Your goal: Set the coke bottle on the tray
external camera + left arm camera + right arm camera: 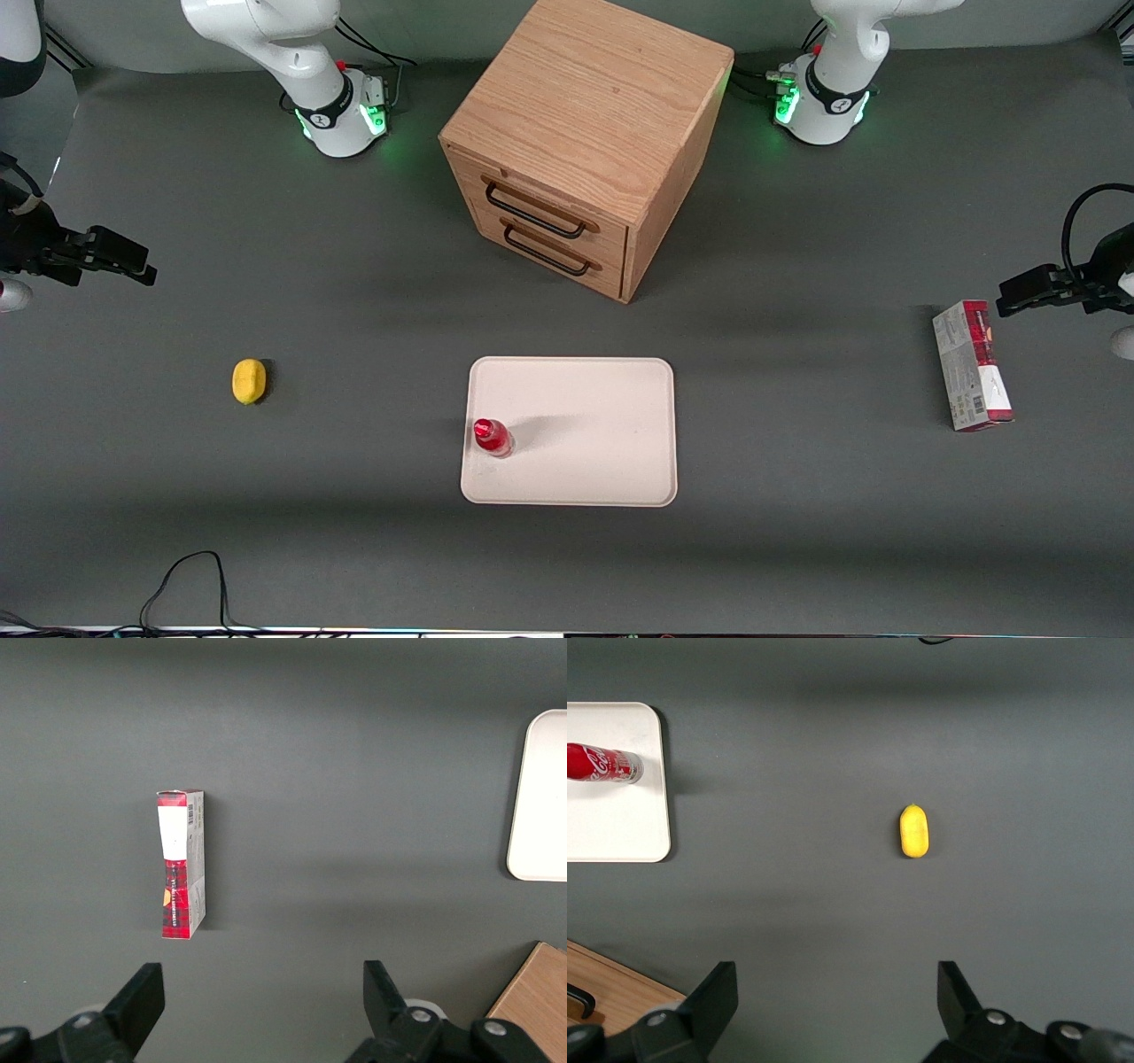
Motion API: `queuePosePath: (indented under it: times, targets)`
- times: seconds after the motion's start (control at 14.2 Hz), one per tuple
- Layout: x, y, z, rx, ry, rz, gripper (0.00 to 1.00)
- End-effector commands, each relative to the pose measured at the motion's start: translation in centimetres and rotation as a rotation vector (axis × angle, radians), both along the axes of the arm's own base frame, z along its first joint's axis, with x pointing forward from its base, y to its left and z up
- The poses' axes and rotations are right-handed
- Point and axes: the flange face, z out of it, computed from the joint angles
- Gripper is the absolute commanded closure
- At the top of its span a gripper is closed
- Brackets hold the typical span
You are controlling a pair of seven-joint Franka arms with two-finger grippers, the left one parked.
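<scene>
The coke bottle (492, 437), small and red with a red cap, stands upright on the cream-white tray (594, 443), close to the tray edge nearest the working arm's end. My right gripper (133, 264) hangs at the working arm's end of the table, well away from the tray and farther from the front camera than the lemon. It is open and empty. In the right wrist view the gripper (837, 981) shows wide-open fingers over bare mat, with the bottle (602, 764) on the tray (620, 824). The tray corner also shows in the left wrist view (542, 797).
A yellow lemon (249, 381) lies on the mat between my gripper and the tray, also in the right wrist view (914, 830). A wooden two-drawer box (585, 133) stands farther back than the tray. A red-and-grey carton (972, 365) lies toward the parked arm's end.
</scene>
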Motion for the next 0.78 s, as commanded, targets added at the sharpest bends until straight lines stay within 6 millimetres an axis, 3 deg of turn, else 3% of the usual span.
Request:
queuePosePath:
  times: [0.0, 0.71]
  targets:
    - [-0.50, -0.16, 0.22, 0.014, -0.015, 0.014, 0.00]
    - [-0.11, -0.32, -0.23, -0.005, -0.010, 0.003, 0.00]
